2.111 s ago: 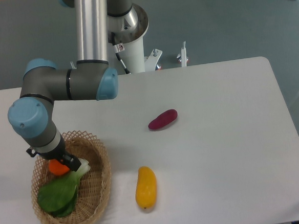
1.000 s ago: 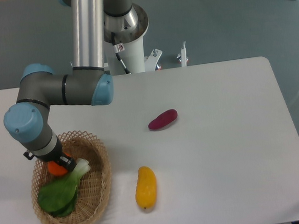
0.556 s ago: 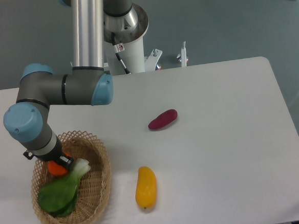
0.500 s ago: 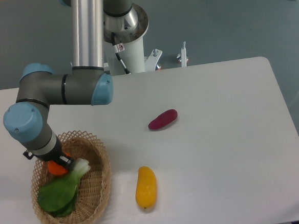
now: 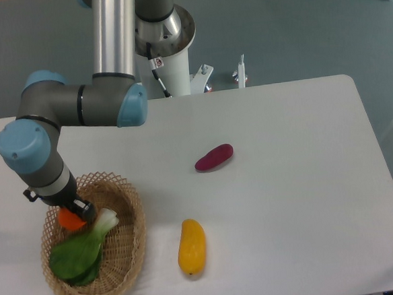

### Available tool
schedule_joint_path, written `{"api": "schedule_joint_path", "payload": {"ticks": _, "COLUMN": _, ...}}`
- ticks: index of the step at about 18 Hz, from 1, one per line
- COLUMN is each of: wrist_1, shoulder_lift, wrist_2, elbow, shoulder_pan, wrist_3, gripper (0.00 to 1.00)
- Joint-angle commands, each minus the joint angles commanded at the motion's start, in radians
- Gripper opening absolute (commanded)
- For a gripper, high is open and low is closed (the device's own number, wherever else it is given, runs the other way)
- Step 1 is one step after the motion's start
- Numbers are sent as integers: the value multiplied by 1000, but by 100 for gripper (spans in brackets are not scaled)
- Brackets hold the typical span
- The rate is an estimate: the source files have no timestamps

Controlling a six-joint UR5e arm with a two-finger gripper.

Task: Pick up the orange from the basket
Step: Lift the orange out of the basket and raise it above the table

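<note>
The orange (image 5: pixel 66 219) is small and bright, over the back left part of the oval wicker basket (image 5: pixel 135 250) at the table's front left. My gripper (image 5: pixel 74 213) reaches down into the basket from above and is shut on the orange. The wrist hides most of the fingers and the upper part of the orange. The orange sits just above the white stalk of a leafy green vegetable (image 5: pixel 76 257) that lies in the basket.
A yellow-orange mango-like fruit (image 5: pixel 191 246) lies on the white table right of the basket. A dark red sweet potato (image 5: pixel 214 158) lies near the table's middle. The arm's base column (image 5: pixel 166 48) stands at the back edge.
The arm has shifted a little to the left, and the orange has moved with the gripper. The leafy vegetable and the other items have not moved.
</note>
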Motion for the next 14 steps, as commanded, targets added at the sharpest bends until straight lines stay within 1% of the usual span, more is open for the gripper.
{"api": "schedule_joint_path", "payload": {"ticks": 4, "wrist_1": -8, "shoulder_lift": 38, "wrist_2": -6, "elbow": 19, "shoulder_pan": 77, "wrist_3": 17, "gripper": 48}}
{"api": "schedule_joint_path", "payload": {"ticks": 7, "wrist_1": -12, "shoulder_lift": 61, "wrist_2": -8, "elbow": 25, "shoulder_pan": 140, "wrist_3": 122, "gripper": 48}}
{"api": "schedule_joint_path", "payload": {"ticks": 10, "wrist_1": -80, "shoulder_lift": 93, "wrist_2": -8, "elbow": 23, "shoulder_pan": 219, "wrist_3": 198, "gripper": 48}}
{"api": "schedule_joint_path", "payload": {"ticks": 11, "wrist_1": -103, "shoulder_lift": 106, "wrist_2": -11, "elbow": 26, "shoulder_pan": 259, "wrist_3": 263, "gripper": 48}}
{"api": "schedule_joint_path", "payload": {"ticks": 13, "wrist_1": -106, "shoulder_lift": 107, "wrist_2": -12, "elbow": 28, "shoulder_pan": 308, "wrist_3": 319, "gripper": 48}}
{"api": "schedule_joint_path", "payload": {"ticks": 14, "wrist_1": -116, "shoulder_lift": 107, "wrist_2": -11, "elbow": 26, "shoulder_pan": 334, "wrist_3": 346, "gripper": 48}}
